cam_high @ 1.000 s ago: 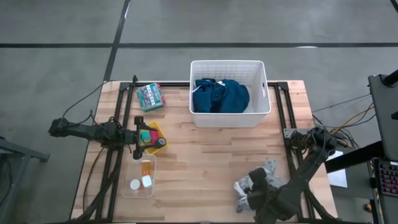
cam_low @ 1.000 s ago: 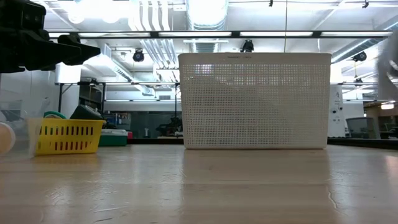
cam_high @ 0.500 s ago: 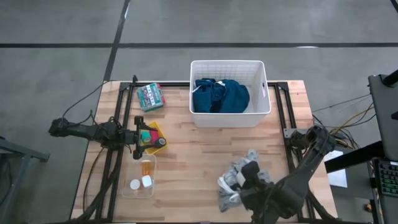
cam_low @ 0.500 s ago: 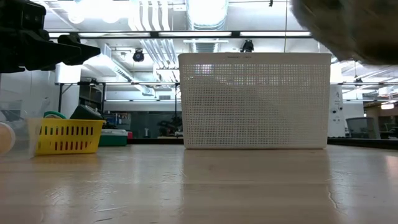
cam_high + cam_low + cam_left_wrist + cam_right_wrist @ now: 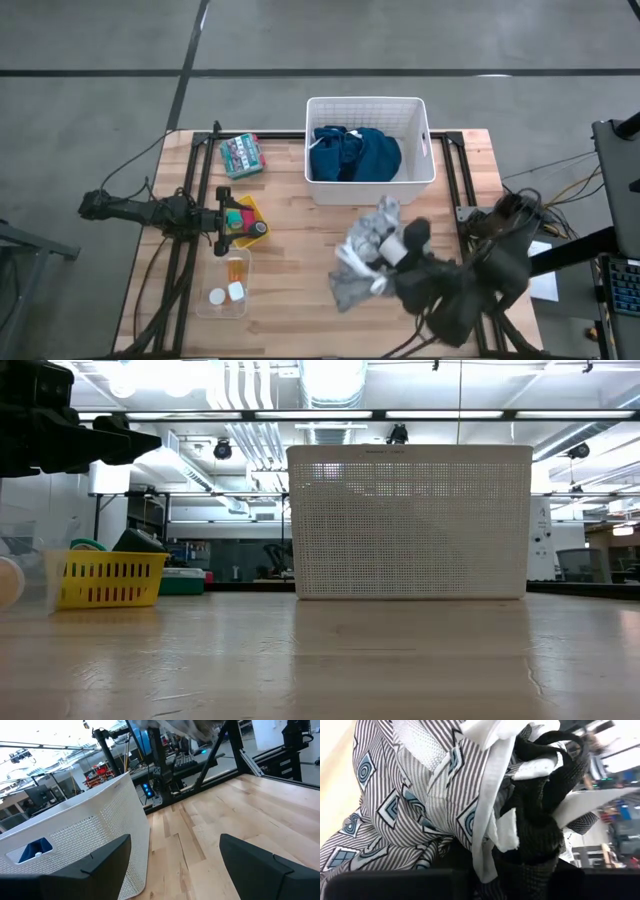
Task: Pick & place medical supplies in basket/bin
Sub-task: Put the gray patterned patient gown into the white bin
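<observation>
My right gripper (image 5: 392,256) is shut on the grey-white patterned cloth (image 5: 360,252) and holds it in the air over the table's middle right, short of the white slotted tub (image 5: 420,160). A dark blue garment (image 5: 353,153) lies in the tub. In the right wrist view the bunched cloth (image 5: 420,795) fills the picture. My left gripper (image 5: 222,218) waits open at the table's left, level over the yellow tray (image 5: 250,207). In the left wrist view it (image 5: 175,845) has nothing between its fingers. My right gripper holds the patterned cloth by a bunched part of several folds (image 5: 470,852), which covers the fingertips. The fingers come slanting down from the table's near right. The cloth hangs crumpled and slack from the gripper, lifted clear of the table (image 5: 300,300).
A clear box (image 5: 208,275) near the left front holds an orange pill bottle (image 5: 236,268) and small white pieces (image 5: 217,296). Tape rolls sit in the yellow tray (image 5: 108,580). A flat green patterned packet (image 5: 241,155) lies at the far left. Bare wood lies before the tub (image 5: 408,522).
My right gripper has risen from the table's near right corner, tipped up toward level, and gone toward the tub. The patterned cloth came up with it, from lying on the table to hanging clear.
</observation>
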